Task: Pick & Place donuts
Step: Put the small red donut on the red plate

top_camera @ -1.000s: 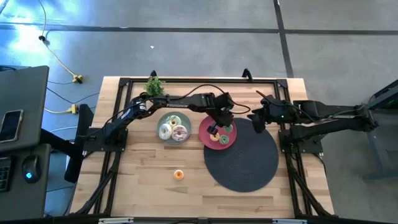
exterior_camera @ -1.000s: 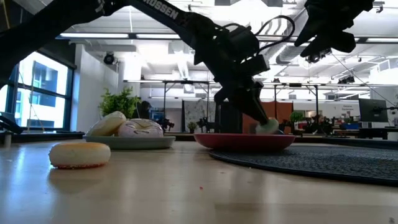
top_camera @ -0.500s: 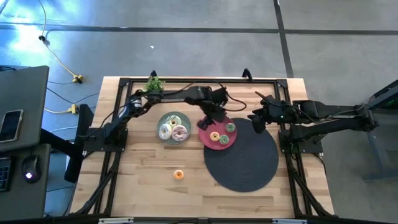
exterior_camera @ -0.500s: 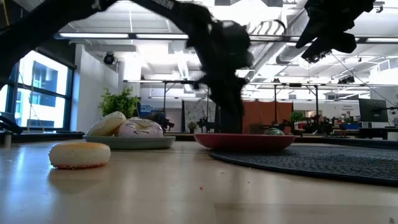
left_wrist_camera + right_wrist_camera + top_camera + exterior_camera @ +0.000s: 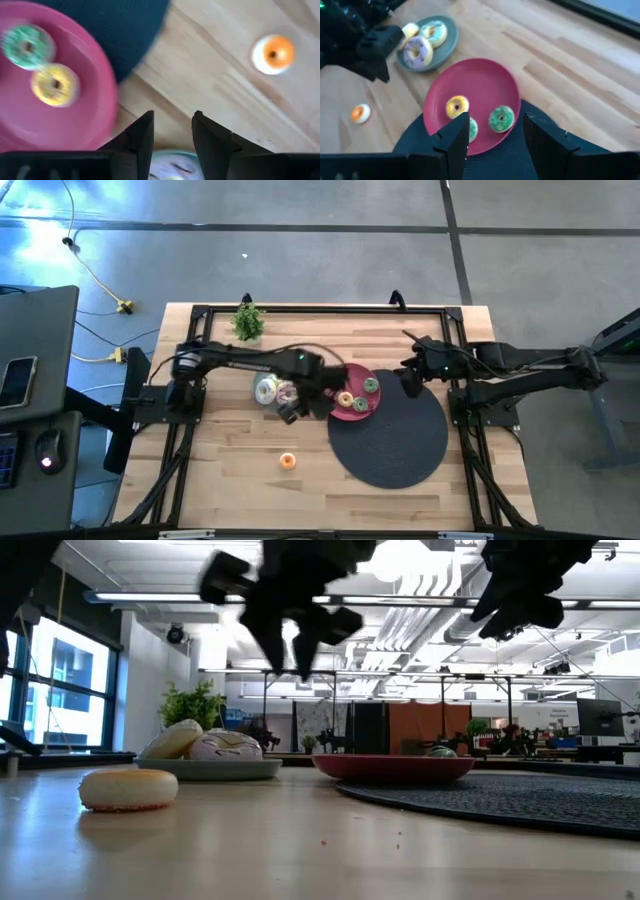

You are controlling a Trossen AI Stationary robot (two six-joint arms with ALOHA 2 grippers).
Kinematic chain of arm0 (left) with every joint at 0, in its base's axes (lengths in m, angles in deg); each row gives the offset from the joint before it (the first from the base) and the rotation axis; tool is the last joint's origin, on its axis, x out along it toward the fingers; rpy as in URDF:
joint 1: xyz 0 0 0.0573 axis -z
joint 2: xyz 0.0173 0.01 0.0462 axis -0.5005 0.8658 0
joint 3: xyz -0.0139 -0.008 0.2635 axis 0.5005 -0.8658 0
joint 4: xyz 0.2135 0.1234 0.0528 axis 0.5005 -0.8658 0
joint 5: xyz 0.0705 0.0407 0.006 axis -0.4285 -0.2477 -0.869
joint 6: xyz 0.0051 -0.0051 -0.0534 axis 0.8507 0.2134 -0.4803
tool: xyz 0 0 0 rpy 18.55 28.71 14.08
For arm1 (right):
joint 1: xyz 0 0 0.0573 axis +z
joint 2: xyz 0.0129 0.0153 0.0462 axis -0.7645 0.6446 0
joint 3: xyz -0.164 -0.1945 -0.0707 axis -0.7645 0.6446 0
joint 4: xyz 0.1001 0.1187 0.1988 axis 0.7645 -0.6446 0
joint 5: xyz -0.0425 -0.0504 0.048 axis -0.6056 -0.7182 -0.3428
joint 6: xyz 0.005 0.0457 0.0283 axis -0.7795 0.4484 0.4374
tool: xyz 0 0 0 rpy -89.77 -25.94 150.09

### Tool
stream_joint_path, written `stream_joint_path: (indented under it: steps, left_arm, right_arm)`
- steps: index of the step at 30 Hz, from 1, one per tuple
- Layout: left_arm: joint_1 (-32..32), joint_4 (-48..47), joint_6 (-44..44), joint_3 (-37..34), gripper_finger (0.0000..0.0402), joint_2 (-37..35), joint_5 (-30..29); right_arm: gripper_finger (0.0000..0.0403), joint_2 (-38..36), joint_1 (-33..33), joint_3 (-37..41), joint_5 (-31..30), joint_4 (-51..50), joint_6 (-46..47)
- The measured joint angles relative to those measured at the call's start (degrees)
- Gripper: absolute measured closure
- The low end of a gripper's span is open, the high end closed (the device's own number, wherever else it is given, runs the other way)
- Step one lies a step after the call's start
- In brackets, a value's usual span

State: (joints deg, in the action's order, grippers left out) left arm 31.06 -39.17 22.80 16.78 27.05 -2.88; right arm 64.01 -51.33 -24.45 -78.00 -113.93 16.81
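- My left claw (image 5: pixel 290 413) hangs above the tabletop (image 5: pixel 230 470) between the grey-green plate (image 5: pixel 425 64) and the pink plate (image 5: pixel 335 412); its fingers (image 5: pixel 141 135) stand apart with nothing between them.
- My right claw (image 5: pixel 409 376) waits raised over the far edge of the black mat (image 5: pixel 395 442), fingers (image 5: pixel 457 135) spread and empty.
- On the pink plate I see a yellow donut (image 5: pixel 456 106), a green donut (image 5: pixel 501 119) and a third, also green one (image 5: pixel 472 129) partly hidden behind my right claw's finger.
- The grey-green plate carries three bigger donuts: a pink-iced one (image 5: pixel 417 50), a pale green one (image 5: pixel 434 31) and a whitish one (image 5: pixel 410 30), close together.
- An orange donut (image 5: pixel 288 461) lies alone on the bare wood, well apart from both plates.
- The pink plate overlaps the mat's rim.
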Motion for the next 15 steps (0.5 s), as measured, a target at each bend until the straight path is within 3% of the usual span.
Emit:
stream_joint_path:
  steps: [9,15]
  left_arm:
    - [9.41,13.84,-19.94,-22.46,0.0297,-16.77,-7.99]
    - [13.37,29.56,-34.39,-37.17,0.0298,-21.81,-0.43]
  right_arm:
    - [0.0227,7.35,0.01,0.02,6.61,8.97,-3.53]
    - [0.0227,14.68,1.34,0.02,11.13,18.86,-1.70]
